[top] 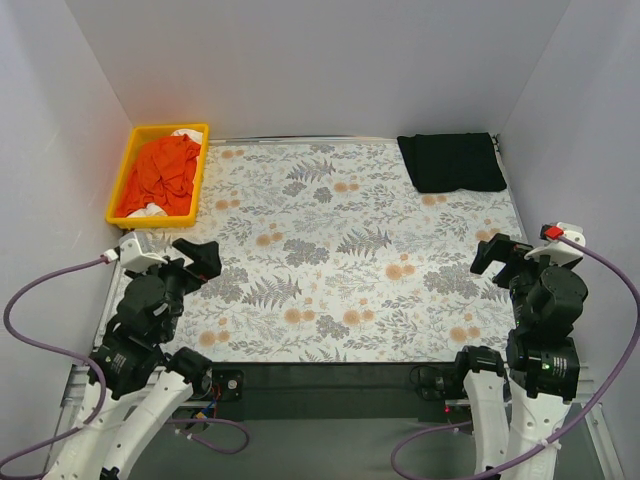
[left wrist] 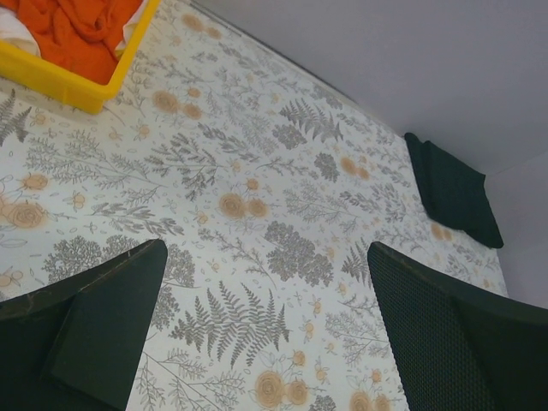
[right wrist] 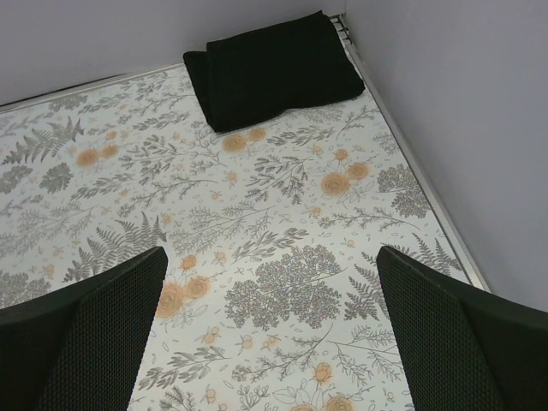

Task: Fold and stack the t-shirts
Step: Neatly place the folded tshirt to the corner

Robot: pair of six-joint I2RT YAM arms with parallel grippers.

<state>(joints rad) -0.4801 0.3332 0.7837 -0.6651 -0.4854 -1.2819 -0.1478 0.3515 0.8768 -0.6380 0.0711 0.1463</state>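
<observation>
Between shirts, as I judge it: a black t-shirt (top: 452, 162) lies folded flat at the table's far edge, well apart from the yellow tray (top: 127, 172), which holds the opposite far corner. Nothing is in hand.

My left pincer (top: 195, 258) hangs wide open and empty just on the near side of the tray, its fingers (left wrist: 111, 325) spread over bare flowered table (top: 330, 270). My right pincer (top: 500, 250) is as far from the tray as the table allows, across at the near right. It too stands open with nothing between its fingers (right wrist: 94, 334). The folded t-shirt sits straight ahead of that right pincer, toward the back wall, with a clear stretch of tabletop between them. From the left pincer it lies diagonally across the whole table.

Inside the tray is a crumpled heap of orange cloth (top: 162, 172), with a bit of white cloth (top: 186, 133) showing beneath it. I take these to be the shirts still to fold, though bunched like this I cannot make out sleeves or collars.

The next move, in my reading, falls to the left arm: reach forward over the tray rim, pinch a top fold of the orange cloth, and draw it out onto the open middle. There both pincers can spread it flat before folding and stacking it on the black one.
</observation>
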